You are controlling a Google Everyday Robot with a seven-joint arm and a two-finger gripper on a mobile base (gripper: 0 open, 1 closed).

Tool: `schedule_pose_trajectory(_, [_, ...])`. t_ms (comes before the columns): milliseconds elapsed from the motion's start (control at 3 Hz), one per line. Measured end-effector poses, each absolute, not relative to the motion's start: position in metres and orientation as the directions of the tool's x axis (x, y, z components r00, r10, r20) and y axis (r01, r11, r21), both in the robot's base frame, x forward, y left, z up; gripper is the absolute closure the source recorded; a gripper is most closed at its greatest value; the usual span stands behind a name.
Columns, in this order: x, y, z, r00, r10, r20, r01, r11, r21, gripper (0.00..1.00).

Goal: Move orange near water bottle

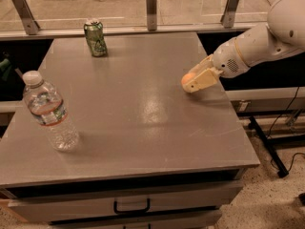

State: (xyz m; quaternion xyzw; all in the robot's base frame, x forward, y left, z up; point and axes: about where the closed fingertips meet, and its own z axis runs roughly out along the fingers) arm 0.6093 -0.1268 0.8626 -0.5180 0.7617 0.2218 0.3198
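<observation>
The orange (pixel 186 78) sits at the right side of the grey table (pixel 143 118), mostly covered by my gripper (pixel 196 79). The cream fingers (pixel 206 80) reach in from the right and close around the fruit, low over the table top. Only the orange's left edge shows. The water bottle (pixel 48 111) stands upright near the table's front left: clear plastic, white cap, a red, white and green label band. It is far to the left of the orange and the gripper.
A green drink can (pixel 96 38) stands upright at the back left of the table. A metal rail with posts (pixel 151 4) runs behind the table. My white arm (pixel 267 39) comes in from the right. A drawer handle (pixel 131 207) is below the front edge.
</observation>
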Motion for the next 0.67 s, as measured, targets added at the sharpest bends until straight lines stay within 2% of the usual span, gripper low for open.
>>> schedule_pose_trajectory(333, [0.6076,-0.1237,0.8618,-0.258,-0.647,-0.718,-0.934,0.357,0.014,1.0])
schedule_pose_trajectory(667, [0.6075,-0.1235,0.8617,-0.258,-0.647,-0.718,-0.934,0.356,0.014,1.0])
